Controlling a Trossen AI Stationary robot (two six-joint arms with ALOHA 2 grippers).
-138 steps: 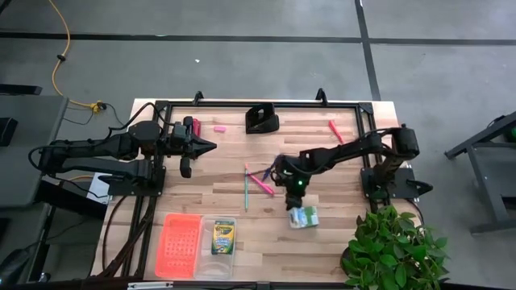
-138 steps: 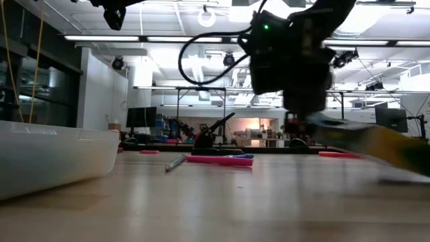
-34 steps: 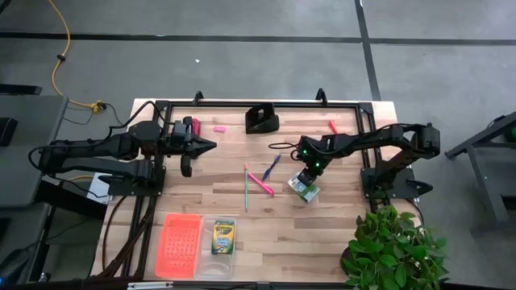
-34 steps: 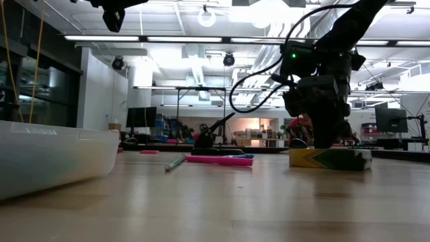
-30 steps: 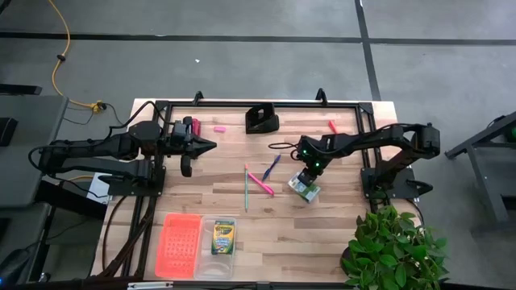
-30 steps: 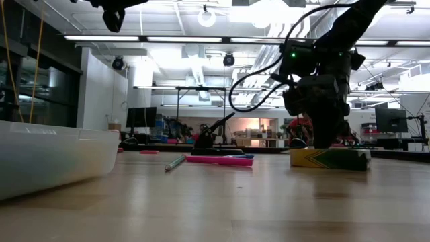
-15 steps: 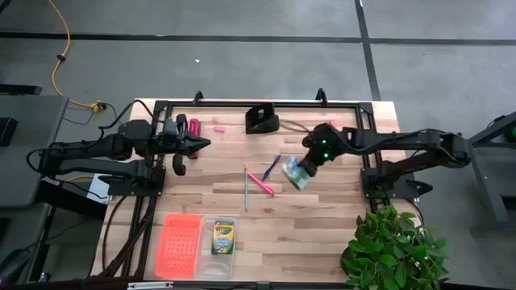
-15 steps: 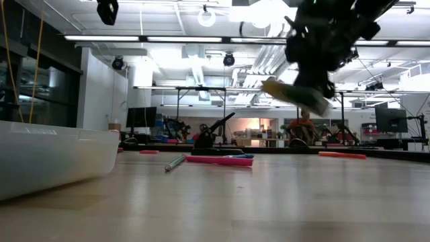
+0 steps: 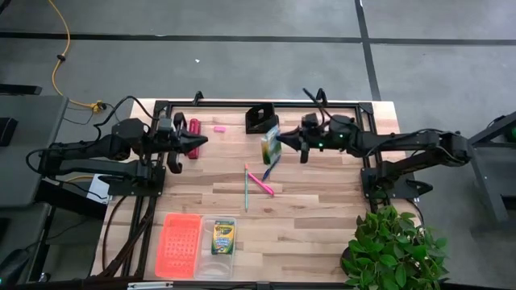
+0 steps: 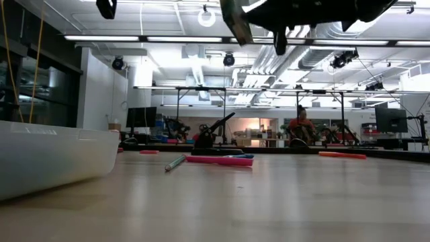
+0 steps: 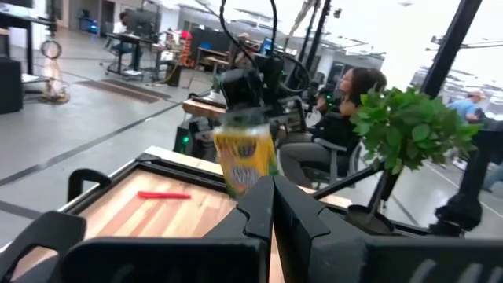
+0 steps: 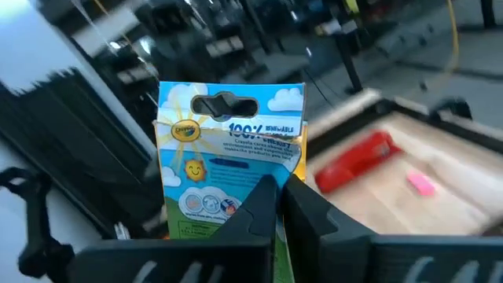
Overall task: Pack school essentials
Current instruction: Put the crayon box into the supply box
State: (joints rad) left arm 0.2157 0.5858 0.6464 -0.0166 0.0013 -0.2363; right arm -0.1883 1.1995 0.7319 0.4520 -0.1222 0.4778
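We hold the small crayon box (image 9: 270, 144) aloft near the table's far edge, right gripper (image 9: 282, 142) jaws clamped on it for carrying.

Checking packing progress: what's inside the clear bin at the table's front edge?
One crayon box lies in the clear bin. Anything beneath that box is covered.

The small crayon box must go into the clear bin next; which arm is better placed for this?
Probably the right: the right gripper already holds the small crayon box in the air. The left gripper waits shut at the table's far left, though the clear bin is nearer it.
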